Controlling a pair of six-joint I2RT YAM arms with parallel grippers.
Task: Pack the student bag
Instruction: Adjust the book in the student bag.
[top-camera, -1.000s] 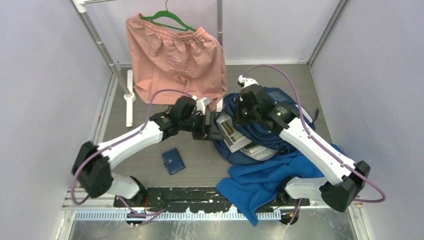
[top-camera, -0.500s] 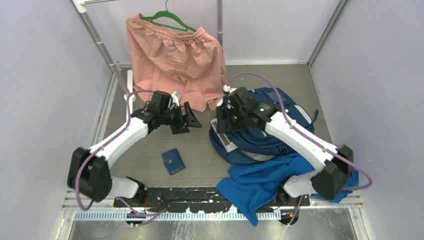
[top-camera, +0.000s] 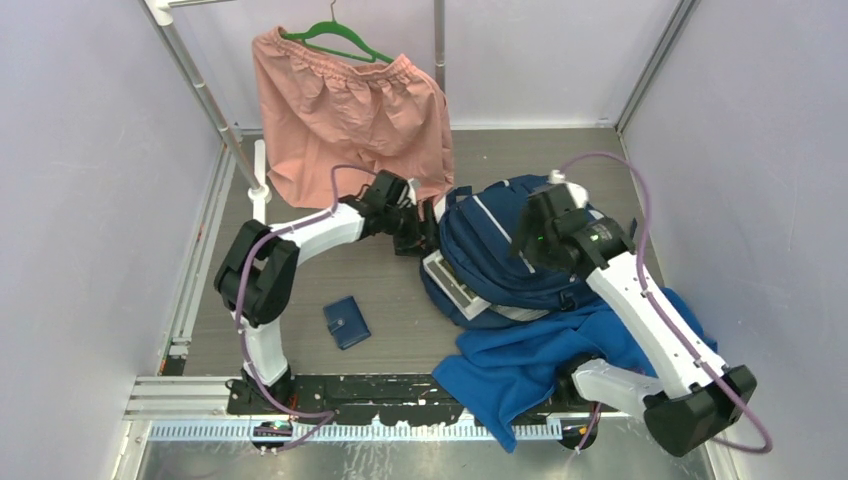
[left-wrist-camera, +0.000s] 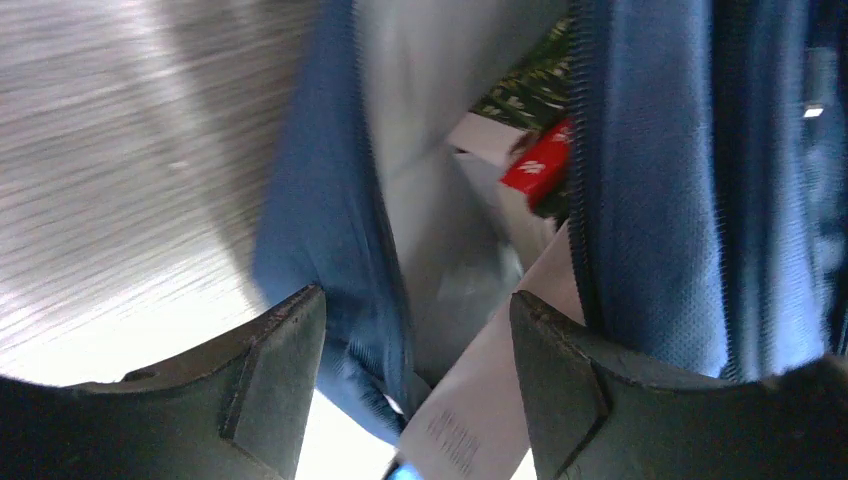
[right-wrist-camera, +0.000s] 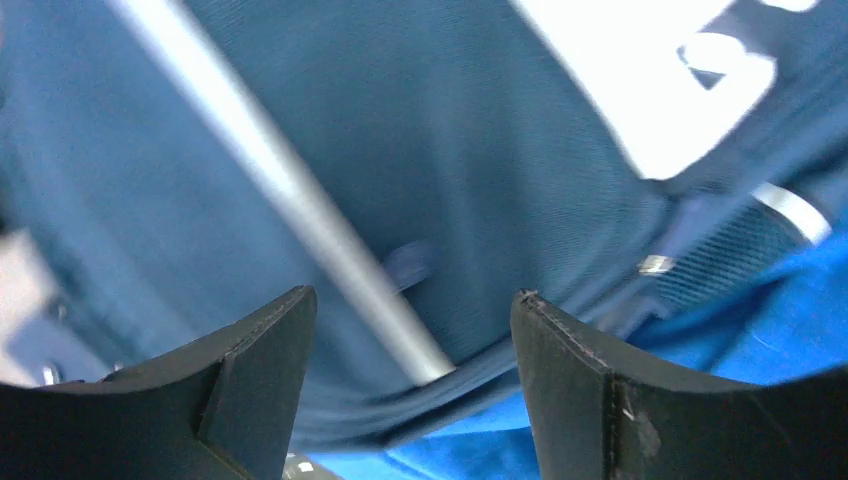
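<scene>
From above, the student bag (top-camera: 520, 262) lies right of centre on the table (top-camera: 400, 330). Its mouth is turned left, and a stack of books (top-camera: 455, 283) pokes out at its near-left corner. The left gripper (top-camera: 424, 236) is at that mouth, on the bag's far-left edge. The right gripper (top-camera: 524, 240) hangs over the bag's middle. A small wallet (top-camera: 347, 322) lies alone on the table, near and left of the bag. A blue cloth (top-camera: 530, 365) is bunched against the bag's near side, and pink shorts (top-camera: 350, 120) hang at the far end.

Through the left wrist camera, the fingers stand apart with the bag's open rim between them, not pinched as far as I can see. Inside I can make out pale lining, a red packet (left-wrist-camera: 538, 166) and a paper slip (left-wrist-camera: 470, 425).

Through the right wrist camera, the jaws are wide and empty, close above navy fabric crossed by a white stripe (right-wrist-camera: 300, 215). The blue cloth shows at the lower right.

To my eye, the step in hand is getting the mouth held open so the loose things can go in. Next, I'd judge, the left fingers need to close on the rim and lift it. The right arm would then have to fetch the cloth beside the bag, or reach across for the wallet, and feed it through the opening past the books.
</scene>
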